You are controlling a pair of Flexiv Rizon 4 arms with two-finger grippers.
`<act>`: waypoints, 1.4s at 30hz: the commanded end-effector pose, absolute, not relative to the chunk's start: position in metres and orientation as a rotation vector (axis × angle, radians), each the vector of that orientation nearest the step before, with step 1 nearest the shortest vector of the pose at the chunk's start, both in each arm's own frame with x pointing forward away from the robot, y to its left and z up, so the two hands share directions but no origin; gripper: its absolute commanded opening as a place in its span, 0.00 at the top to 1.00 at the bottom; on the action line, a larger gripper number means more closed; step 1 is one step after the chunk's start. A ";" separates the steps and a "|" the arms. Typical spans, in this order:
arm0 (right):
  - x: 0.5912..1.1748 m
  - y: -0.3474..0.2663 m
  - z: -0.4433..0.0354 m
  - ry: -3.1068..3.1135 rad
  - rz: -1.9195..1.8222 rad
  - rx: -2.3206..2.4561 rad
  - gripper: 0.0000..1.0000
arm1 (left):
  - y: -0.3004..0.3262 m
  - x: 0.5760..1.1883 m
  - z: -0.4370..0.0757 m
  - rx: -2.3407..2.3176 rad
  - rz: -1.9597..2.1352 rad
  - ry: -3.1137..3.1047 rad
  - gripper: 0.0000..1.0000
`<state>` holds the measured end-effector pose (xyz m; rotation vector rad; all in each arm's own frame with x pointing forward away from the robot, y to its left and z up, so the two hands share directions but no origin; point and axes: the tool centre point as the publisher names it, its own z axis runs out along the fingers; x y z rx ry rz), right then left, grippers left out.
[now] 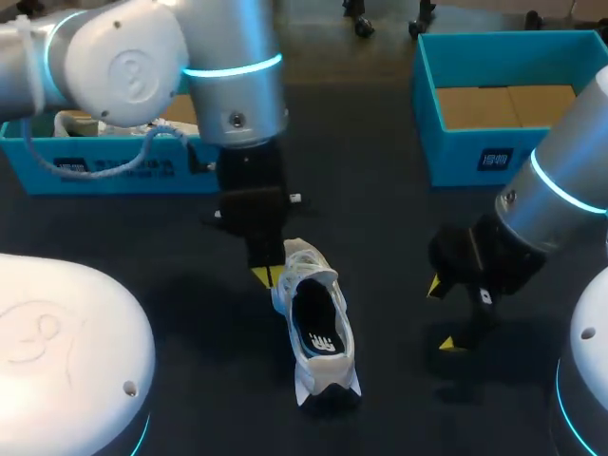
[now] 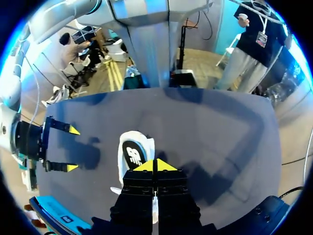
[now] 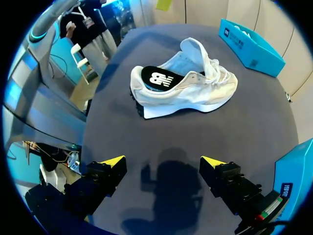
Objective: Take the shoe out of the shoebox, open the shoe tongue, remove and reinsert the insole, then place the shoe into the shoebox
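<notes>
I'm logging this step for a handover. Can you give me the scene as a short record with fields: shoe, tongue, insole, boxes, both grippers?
shoe: white lace-up sneaker, standing on its sole on the dark table, outside both boxes
tongue: standing up
insole: dark insole with a white logo, lying inside the sneaker
left gripper: shut, at the sneaker's front end
right gripper: open, empty, apart from the sneaker's side
right blue cardboard box: nothing seen inside
left blue cardboard box: something white inside, partly hidden

Dark table (image 1: 389, 237), white shoe (image 1: 318, 332) upright, left shoebox (image 1: 119, 180), right shoebox (image 1: 475, 157) behind.
</notes>
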<state>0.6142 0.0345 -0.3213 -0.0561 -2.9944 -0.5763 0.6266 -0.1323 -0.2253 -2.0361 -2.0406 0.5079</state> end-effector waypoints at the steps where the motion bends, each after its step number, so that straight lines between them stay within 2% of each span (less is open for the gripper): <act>1: 0.614 0.035 -0.322 -2.996 -0.575 -0.056 0.00 | -0.156 0.628 -0.238 -2.062 0.370 -1.886 1.00; 7: 0.614 0.035 -0.322 -2.996 -0.575 -0.056 0.00 | -0.175 0.624 -0.261 -2.091 0.334 -1.809 1.00; 17: 0.614 0.035 -0.322 -2.996 -0.575 -0.056 0.00 | -0.175 0.624 -0.261 -2.091 0.334 -1.809 1.00; 20: 0.614 0.035 -0.322 -2.996 -0.575 -0.056 0.00 | -0.180 0.619 -0.275 -2.087 0.269 -1.817 1.00; 29: 0.608 -0.003 -0.313 -2.994 -0.594 -0.105 0.00 | -0.175 0.609 -0.307 -2.102 0.331 -1.778 1.00; 42: 0.608 -0.003 -0.313 -2.994 -0.594 -0.105 0.00 | -0.177 0.609 -0.323 -2.093 0.348 -1.764 1.00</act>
